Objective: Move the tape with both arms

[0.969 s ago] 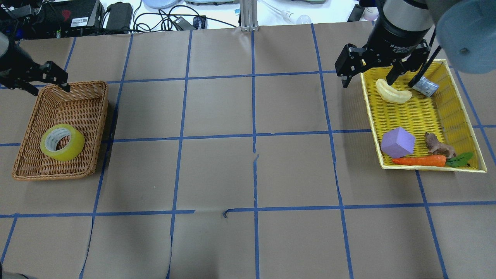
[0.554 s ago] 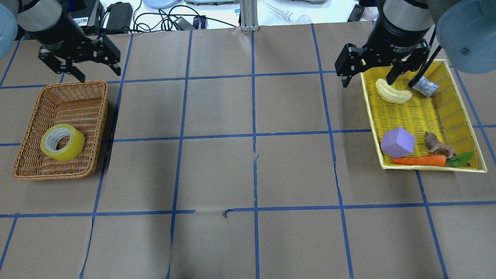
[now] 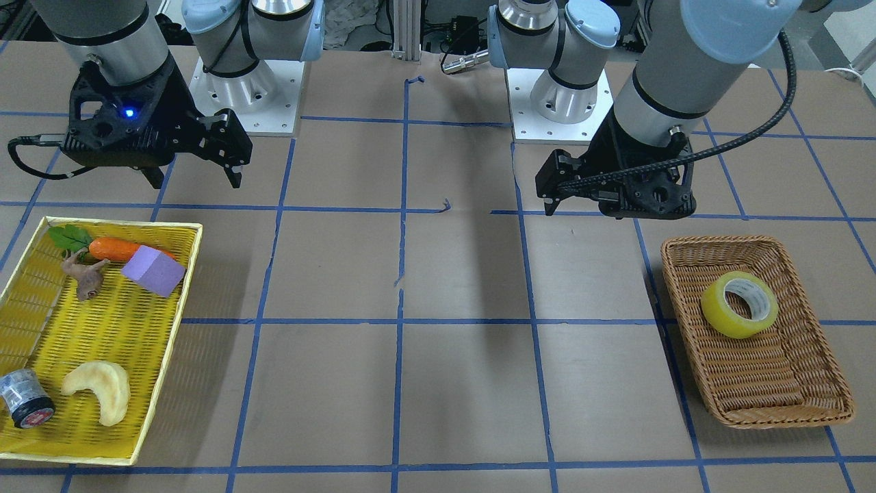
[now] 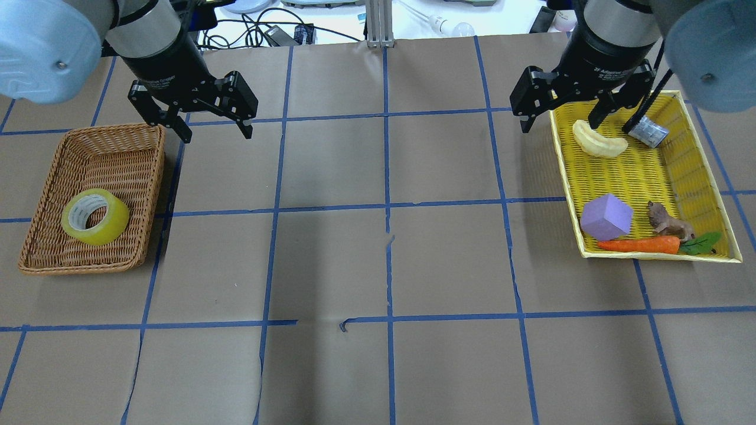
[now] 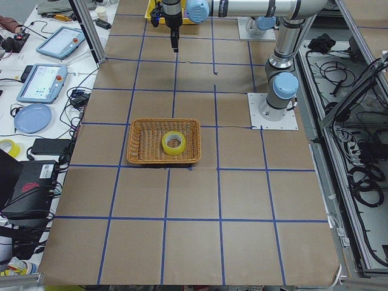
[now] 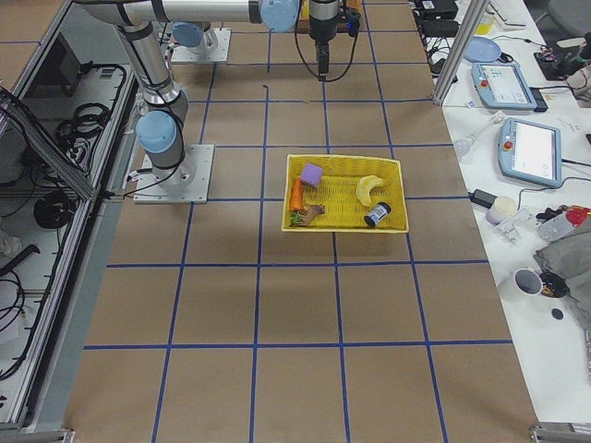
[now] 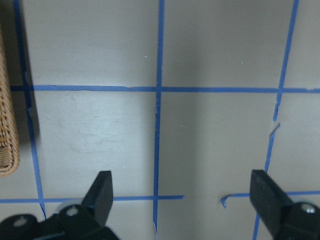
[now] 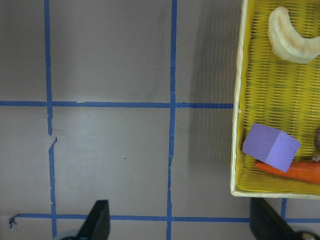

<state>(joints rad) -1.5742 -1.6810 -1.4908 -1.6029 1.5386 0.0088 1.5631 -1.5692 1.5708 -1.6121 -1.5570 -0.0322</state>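
Yellow tape; tan woven basket; brown table, blue grid lines.

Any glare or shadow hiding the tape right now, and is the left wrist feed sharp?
Overhead view: tape sharp and evenly lit in its basket, no glare. Front-facing view: only a soft shadow on bare paper mid-table, clear of the tape. Left wrist view: in focus, faint shadow band, tape out of frame.
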